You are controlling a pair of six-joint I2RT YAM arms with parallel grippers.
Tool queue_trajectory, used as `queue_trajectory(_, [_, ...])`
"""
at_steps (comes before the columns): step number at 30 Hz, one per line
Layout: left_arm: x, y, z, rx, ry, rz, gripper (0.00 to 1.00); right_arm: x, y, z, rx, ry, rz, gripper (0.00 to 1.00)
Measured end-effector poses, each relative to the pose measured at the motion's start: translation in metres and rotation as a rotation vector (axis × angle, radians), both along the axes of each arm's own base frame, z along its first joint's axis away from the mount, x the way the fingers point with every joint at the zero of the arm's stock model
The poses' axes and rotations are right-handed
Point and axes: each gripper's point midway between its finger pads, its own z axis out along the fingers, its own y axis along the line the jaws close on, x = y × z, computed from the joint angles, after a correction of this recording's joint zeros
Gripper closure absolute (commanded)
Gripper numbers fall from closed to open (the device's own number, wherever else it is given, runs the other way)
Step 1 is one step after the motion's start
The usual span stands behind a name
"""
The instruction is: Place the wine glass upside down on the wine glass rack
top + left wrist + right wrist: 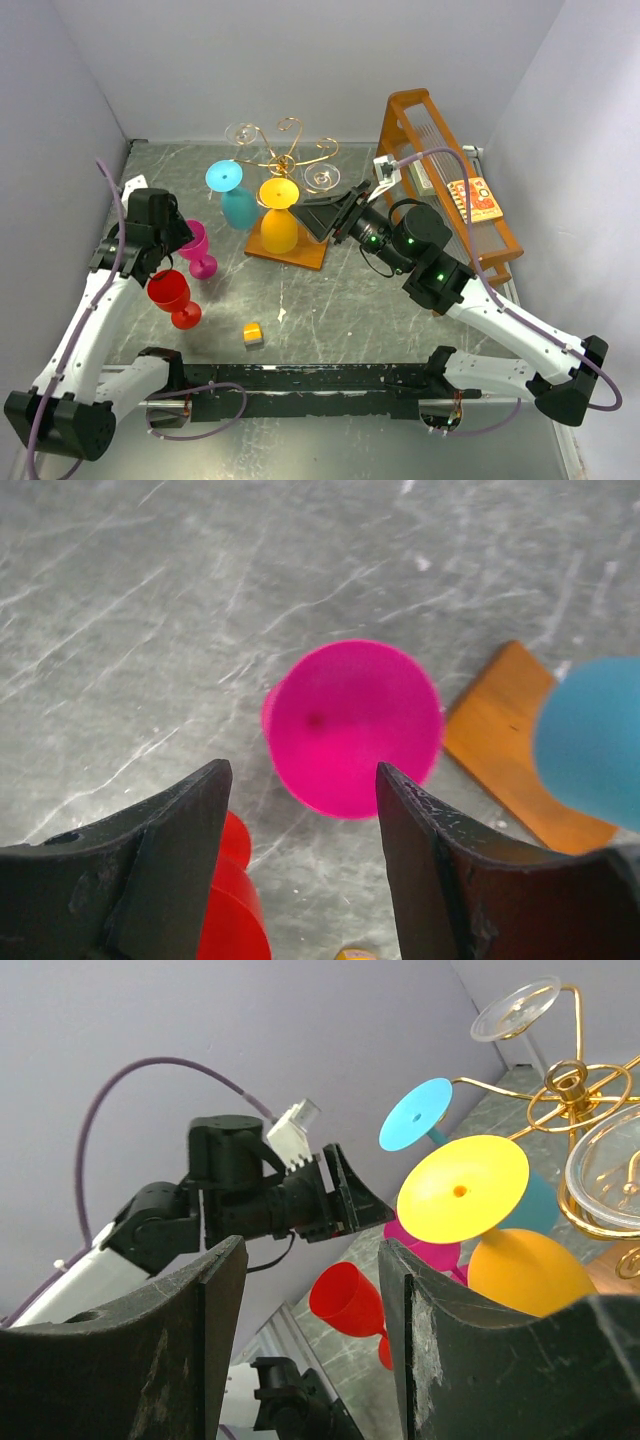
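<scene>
The gold wire wine glass rack (pixel 283 150) stands on its orange-brown wooden base (pixel 300 255). A yellow glass (pixel 278 215) and a teal glass (pixel 236 195) hang upside down from it, and two clear glasses (pixel 320 178) hang from its arms. A pink wine glass (pixel 197 247) and a red wine glass (pixel 174 297) stand upright on the table at the left. My left gripper (pixel 185 232) is open above the pink glass (pixel 350 725), apart from it. My right gripper (pixel 322 215) is open and empty beside the yellow glass (pixel 462 1188).
A tall orange slatted frame (pixel 440 150) with a book (pixel 478 198) stands at the back right. A small yellow cube (pixel 253 333) lies near the front. The red glass (pixel 235 900) is just beside my left finger. Grey walls close in the table.
</scene>
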Motion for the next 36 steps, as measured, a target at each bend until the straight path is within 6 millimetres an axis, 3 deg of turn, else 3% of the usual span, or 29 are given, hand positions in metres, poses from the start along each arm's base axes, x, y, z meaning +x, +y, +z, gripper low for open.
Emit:
queue_trajectory(7, [-0.006,0.031,-0.055,-0.042,0.117,0.152,0.43,0.001,-0.002,0.001,-0.003,-0.006,-0.01,0.45])
queue_trajectory(14, [-0.003,0.025,-0.084,-0.14,0.146,0.132,0.64,0.001,-0.004,0.002,-0.009,-0.018,-0.021,0.45])
queue_trajectory(22, [0.004,0.022,-0.084,-0.164,0.138,0.115,0.92,0.0,-0.007,0.005,-0.003,-0.026,-0.025,0.45])
queue_trajectory(29, [0.004,0.024,-0.072,-0.15,0.12,0.115,0.93,-0.001,-0.008,0.006,0.001,-0.026,-0.023,0.45])
queue_trajectory(36, [-0.005,0.032,-0.021,-0.127,-0.011,0.14,0.93,-0.004,-0.005,0.006,0.012,-0.011,-0.001,0.46])
